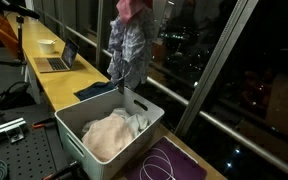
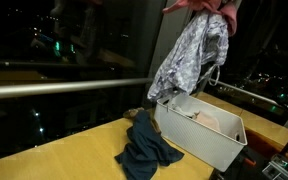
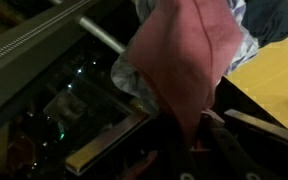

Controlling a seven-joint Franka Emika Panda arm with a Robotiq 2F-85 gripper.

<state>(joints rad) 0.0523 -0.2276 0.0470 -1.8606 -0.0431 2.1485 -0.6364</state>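
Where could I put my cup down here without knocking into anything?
The yellow wooden counter is bare beyond the crumpled dark blue cloth, and between that cloth and the open grey laptop. Crowded: the white plastic bin holds pale laundry, with the pink and grey patterned garments dangling above.

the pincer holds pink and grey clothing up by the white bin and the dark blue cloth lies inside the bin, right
Not quite: the dark blue cloth lies on the yellow table beside the white bin, not inside it; both exterior views show this. The pincer does hold the pink and grey clothing up by the bin.
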